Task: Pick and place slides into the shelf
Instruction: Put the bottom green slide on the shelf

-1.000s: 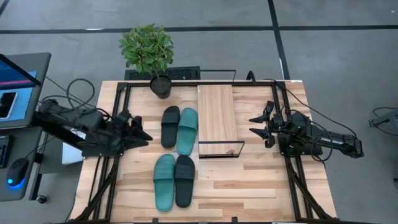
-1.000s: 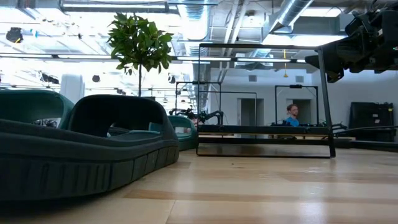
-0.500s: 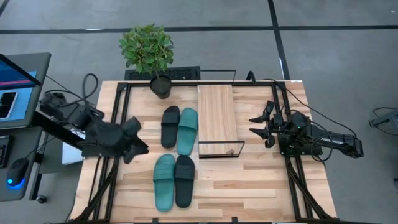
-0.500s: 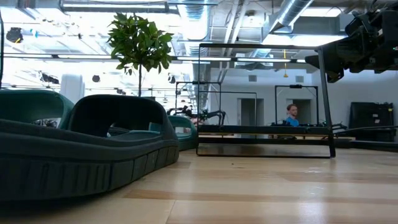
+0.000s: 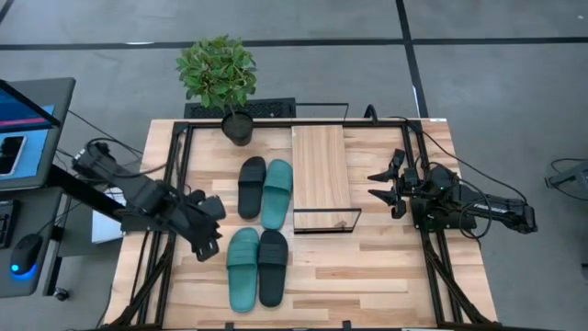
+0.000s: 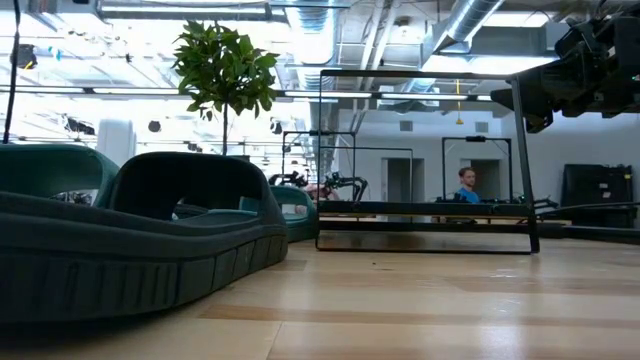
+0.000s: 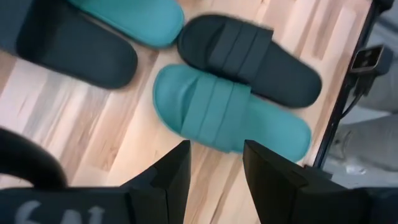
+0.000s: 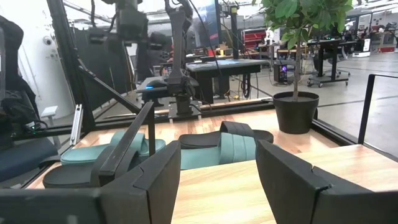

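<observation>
Left wrist view: far teal slide (image 7: 134,17) and far black slide (image 7: 68,46) cut off at 12 o'clock. Low view: nearest black slide (image 6: 130,255) cropped at 9 o'clock; person (image 6: 467,186) too small to tell.

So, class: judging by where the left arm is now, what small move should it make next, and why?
Probably lower the left gripper onto the near teal slide. Its jaws are open and hover just beside that slide, all four slides still lie on the table, and the shelf board is bare. The right gripper waits beside the shelf.

Our left arm reaches in from the counter's left edge, its left tool (image 5: 208,241) angled downward, fingers (image 7: 169,180) parted. Our right arm waits at the right edge, right tool (image 5: 378,185) spread wide, level.
</observation>
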`<act>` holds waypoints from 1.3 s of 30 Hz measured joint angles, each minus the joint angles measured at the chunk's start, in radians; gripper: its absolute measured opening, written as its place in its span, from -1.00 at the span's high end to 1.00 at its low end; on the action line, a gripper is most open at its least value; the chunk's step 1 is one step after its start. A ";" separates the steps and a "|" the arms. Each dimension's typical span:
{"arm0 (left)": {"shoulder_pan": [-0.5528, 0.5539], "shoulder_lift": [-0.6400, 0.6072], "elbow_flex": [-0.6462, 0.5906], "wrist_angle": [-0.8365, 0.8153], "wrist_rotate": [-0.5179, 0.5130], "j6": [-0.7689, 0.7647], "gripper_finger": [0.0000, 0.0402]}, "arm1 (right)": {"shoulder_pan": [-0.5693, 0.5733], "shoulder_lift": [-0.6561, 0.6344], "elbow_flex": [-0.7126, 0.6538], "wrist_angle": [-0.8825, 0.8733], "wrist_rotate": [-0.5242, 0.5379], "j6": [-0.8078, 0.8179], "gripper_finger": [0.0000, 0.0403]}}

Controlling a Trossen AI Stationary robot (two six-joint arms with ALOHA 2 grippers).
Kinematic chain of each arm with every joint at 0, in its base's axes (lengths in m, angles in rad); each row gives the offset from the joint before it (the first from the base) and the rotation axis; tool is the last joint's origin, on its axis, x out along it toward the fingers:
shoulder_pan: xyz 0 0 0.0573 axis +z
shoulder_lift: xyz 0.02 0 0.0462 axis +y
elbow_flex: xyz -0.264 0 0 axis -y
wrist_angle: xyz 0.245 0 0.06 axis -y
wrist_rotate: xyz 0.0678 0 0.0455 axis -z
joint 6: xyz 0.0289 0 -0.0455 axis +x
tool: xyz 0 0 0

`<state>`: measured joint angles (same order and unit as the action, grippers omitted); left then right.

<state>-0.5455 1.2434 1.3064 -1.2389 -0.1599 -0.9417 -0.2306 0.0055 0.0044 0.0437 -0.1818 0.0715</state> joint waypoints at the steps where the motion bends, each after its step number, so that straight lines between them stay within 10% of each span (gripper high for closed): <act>1: -0.005 0.010 0.000 0.000 0.008 0.000 0.33 | 0.000 0.000 0.000 0.000 0.000 0.000 0.00; 39: -0.131 0.167 -0.001 0.292 -0.045 -0.122 0.33 | 0.000 0.000 0.000 0.000 0.000 0.000 0.00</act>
<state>-0.6767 1.4105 1.3054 -0.9474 -0.2048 -1.0641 -0.2302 0.0059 0.0048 0.0437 -0.1815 0.0715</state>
